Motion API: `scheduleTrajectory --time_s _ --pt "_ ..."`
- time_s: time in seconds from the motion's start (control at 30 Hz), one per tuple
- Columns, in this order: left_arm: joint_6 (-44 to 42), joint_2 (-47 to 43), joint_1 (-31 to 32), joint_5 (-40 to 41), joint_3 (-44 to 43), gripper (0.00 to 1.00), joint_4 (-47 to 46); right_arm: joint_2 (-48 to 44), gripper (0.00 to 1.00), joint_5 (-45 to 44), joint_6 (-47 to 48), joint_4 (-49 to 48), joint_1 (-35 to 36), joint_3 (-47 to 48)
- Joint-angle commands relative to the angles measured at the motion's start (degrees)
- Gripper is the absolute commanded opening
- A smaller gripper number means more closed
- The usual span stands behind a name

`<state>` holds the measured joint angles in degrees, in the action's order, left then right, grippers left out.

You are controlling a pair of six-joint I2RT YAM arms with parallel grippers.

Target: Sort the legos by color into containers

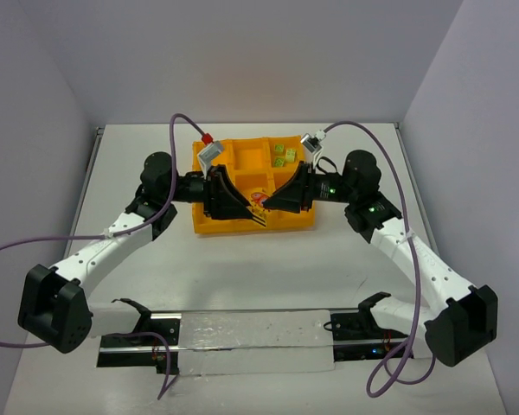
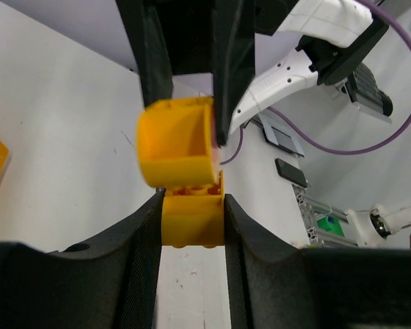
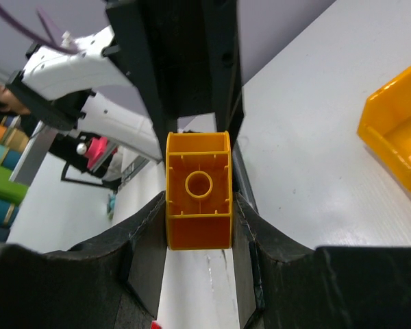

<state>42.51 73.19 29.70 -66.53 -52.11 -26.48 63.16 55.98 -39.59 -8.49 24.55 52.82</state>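
Both arms meet above the tray (image 1: 225,228), which sits toward the far edge of the table (image 1: 259,285), about midway between its left and right edges. My left gripper (image 2: 192,200) is clamped on one end of a yellow-orange brick cluster (image 2: 192,223), and my right gripper (image 3: 198,205) has its fingers pressed on the other end, hollow underside facing its camera. In the left wrist view the far brick sits cocked on the near one, so I judge the joint is half levered. The worry is a sudden release: if the halves snap apart under tension, one could spring from a grip and land on the table or in the wrong well. The far-right well, for instance, holds the lime green legos (image 1: 281,154). The fingertips are also very close, so a small overshoot could knock them together. I can read no writing or brand anywhere. There is a reddish speck under the grippers, though I can't tell from the overhead view what it is.
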Motion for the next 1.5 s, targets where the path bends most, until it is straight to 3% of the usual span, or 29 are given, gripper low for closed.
scheduleTrajectory --time_s 0.0,0.23,0.37,0.4,0.53,0.63,0.8,1.07,1.2,1.3,1.33,1.4,1.47 --pt "-8.55 -2.49 0.97 -1.05 -0.33 0.0 8.63 0.82 0.0 -0.64 -3.21 -4.77 -1.46 1.55" --pt "-12.67 -2.87 0.89 2.2 0.35 0.0 15.01 0.39 0.0 -5.25 0.05 2.34 -1.65 4.21" --pt "-16.26 -3.14 0.16 9.69 -1.89 0.0 25.1 0.93 0.0 -26.9 7.61 19.94 -1.78 9.75" --pt "-16.71 -3.14 -0.22 14.43 -2.41 0.0 26.98 1.23 0.0 -36.02 8.95 24.76 -1.7 10.79" --pt "-14.88 -3.24 -5.61 21.7 -3.42 0.0 31.57 2.39 0.0 -55.17 10.86 32.13 -1.7 10.09" --pt "-11.61 -4.47 -8.35 27.25 -2.62 0.0 30.32 3.97 0.0 -63.17 12.25 33.23 -1.63 8.78" --pt "-7.59 -3.93 -8.61 34.28 -4.96 0.0 30.43 9.07 0.0 -65.8 13.43 32.36 -1.52 8.35" --pt "-0.82 1.05 -8.43 37.86 -8.47 0.0 28.52 19.47 0.01 -63.26 14.79 29.49 0.07 11.68" --pt "1.26 3.76 -7.87 39.05 -9.68 0.0 27.5 23.48 0.22 -63.93 15.07 30.11 1.92 13.4" --pt "1.78 5.6 -6.71 39.66 -11.59 0.0 27.41 24.82 0.76 -64.08 15.11 29.8 2.66 13.8" --pt "1.73 6.42 -6.21 39.96 -12.08 0.0 27.49 24.95 0.89 -64.3 15.07 29.91 2.8 14.15" --pt "1.69 7.67 -5.31 40.12 -13.33 0.0 27.58 24.89 0.98 -64.87 15.12 30.29 3.01 14.83" --pt "1.57 9.16 -4.43 40.28 -14.5 0.0 27.66 24.52 1.0 -65.48 15.16 30.83 3.09 15.54"
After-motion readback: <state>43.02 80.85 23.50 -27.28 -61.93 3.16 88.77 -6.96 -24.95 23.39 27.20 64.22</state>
